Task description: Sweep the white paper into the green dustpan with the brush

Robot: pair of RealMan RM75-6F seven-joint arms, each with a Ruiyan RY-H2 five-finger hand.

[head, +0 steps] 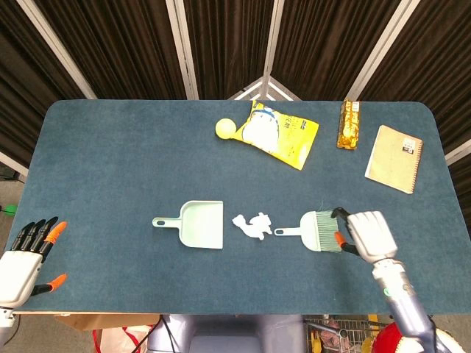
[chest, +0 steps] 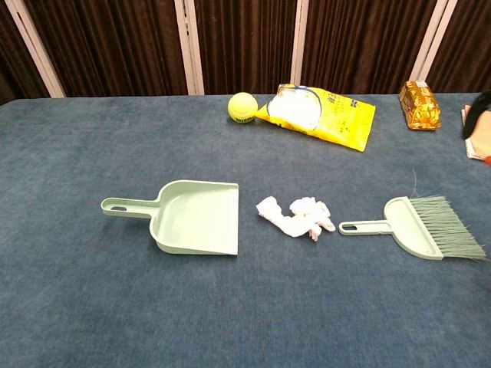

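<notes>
Lying crumpled on the blue tabletop (head: 103, 147), the white paper (head: 252, 223) is seen as a small, irregular wad with folded lobes, placed between the green dustpan (head: 195, 223) and the brush (head: 316, 230). The dustpan's open mouth is turned toward the paper, its handle pointing away. The brush is pale green, with its handle tip just beside the paper and its bristles fanned outward. The right robot hand (head: 366, 234) is positioned over the bristle end of the brush; it is partly closed. The left robot hand (head: 20, 257) is held at the tabletop's near corner, released, fingers spread. A tennis ball (head: 225, 129), a yellow snack bag (head: 280, 133) and a notebook (head: 394, 159) are located along the far side.
</notes>
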